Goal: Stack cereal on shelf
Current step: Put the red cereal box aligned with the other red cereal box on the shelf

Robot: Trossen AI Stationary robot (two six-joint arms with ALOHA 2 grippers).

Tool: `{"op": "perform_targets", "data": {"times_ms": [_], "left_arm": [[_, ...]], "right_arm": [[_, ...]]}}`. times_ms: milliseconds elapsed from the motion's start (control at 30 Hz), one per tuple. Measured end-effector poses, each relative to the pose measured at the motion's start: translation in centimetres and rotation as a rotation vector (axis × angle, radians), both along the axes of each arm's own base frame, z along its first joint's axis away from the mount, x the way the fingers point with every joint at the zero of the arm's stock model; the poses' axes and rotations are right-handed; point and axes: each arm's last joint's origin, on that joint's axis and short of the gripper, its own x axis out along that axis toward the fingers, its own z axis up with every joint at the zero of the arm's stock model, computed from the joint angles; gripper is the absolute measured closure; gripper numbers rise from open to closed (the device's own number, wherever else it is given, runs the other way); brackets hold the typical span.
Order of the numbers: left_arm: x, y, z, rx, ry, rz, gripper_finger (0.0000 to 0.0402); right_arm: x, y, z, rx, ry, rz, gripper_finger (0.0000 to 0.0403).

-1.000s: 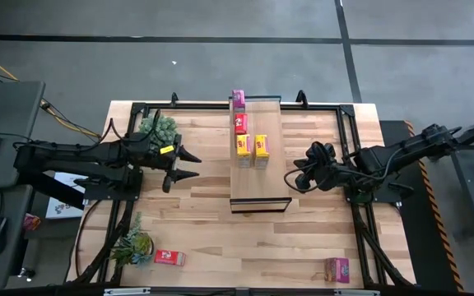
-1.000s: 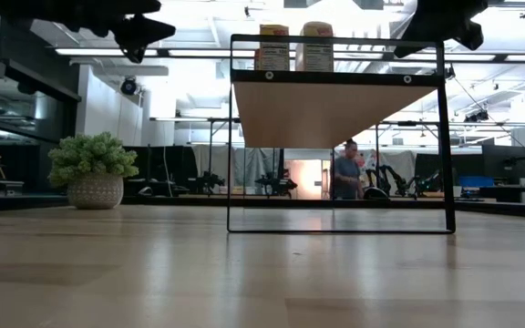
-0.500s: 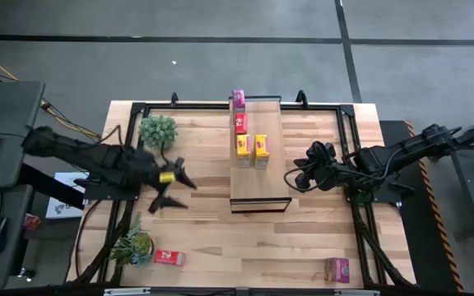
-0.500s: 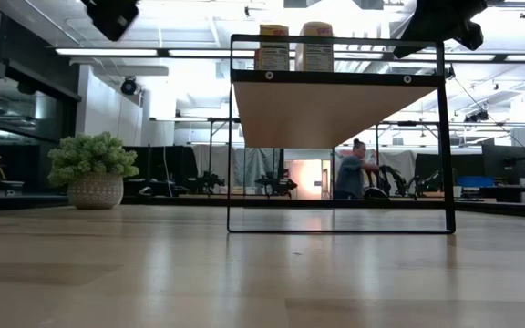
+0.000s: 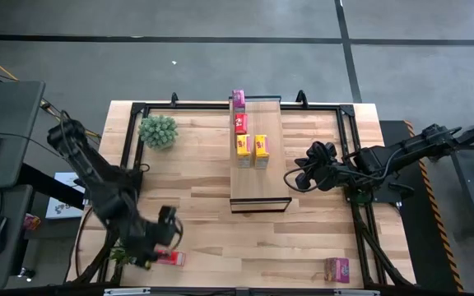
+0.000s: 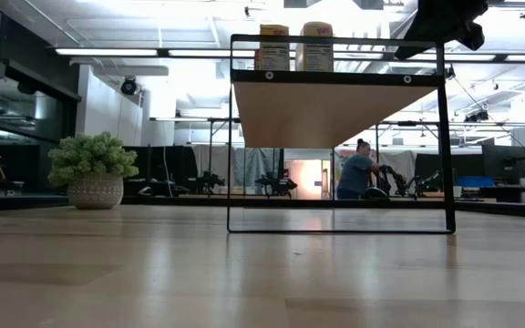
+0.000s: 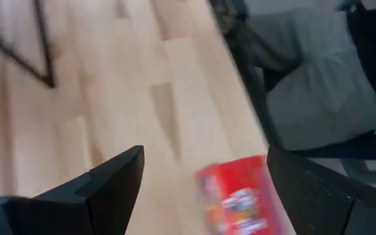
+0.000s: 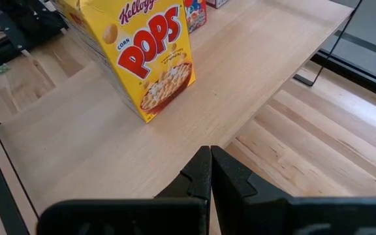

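Observation:
The shelf (image 5: 259, 168) stands mid-table. On it are a magenta box (image 5: 238, 99), a red box (image 5: 240, 123) and two yellow boxes (image 5: 243, 150) (image 5: 262, 150), all upright. A second red box (image 5: 171, 258) lies flat on the table near the front left. A second magenta box (image 5: 336, 269) lies at the front right. My left gripper (image 5: 164, 238) is open well above the near red box (image 7: 237, 196), touching nothing. My right gripper (image 8: 211, 163) is shut and empty, hovering by the shelf's right side (image 5: 290, 179).
A potted plant (image 5: 158, 131) stands at the far left. A second plant (image 5: 127, 248) by the front left edge is partly hidden under my left arm. The shelf's dark frame legs (image 6: 229, 146) reach down to the table. A person (image 6: 354, 173) moves in the room behind.
My left gripper has swung from beside the shelf's left side toward the table's near edge and now stands over the red box at the front left. It has left the low view.

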Motion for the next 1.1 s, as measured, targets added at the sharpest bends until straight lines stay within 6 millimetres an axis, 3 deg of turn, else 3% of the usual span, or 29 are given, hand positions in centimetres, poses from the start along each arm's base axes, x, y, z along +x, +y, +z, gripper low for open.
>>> {"op": "perform_targets", "data": {"times_ms": [200, 433, 1100], "left_arm": [[0.1, -4.0, -0.6, 0.112, 0.073, -0.013, 0.0087], [0.5, -5.7, -2.1, 0.175, 0.21, -0.001, 0.0086], [1.8, -4.0, -5.5, 0.172, 0.481, 0.15, 0.0088]], "right_arm": [[-0.1, 0.0, -0.1, -0.006, 0.013, 0.001, 0.0402], [-0.1, -0.1, -0.1, -0.01, 0.021, 0.001, 0.0402], [-0.1, -0.1, -0.1, -0.009, 0.02, -0.001, 0.0402]]}}
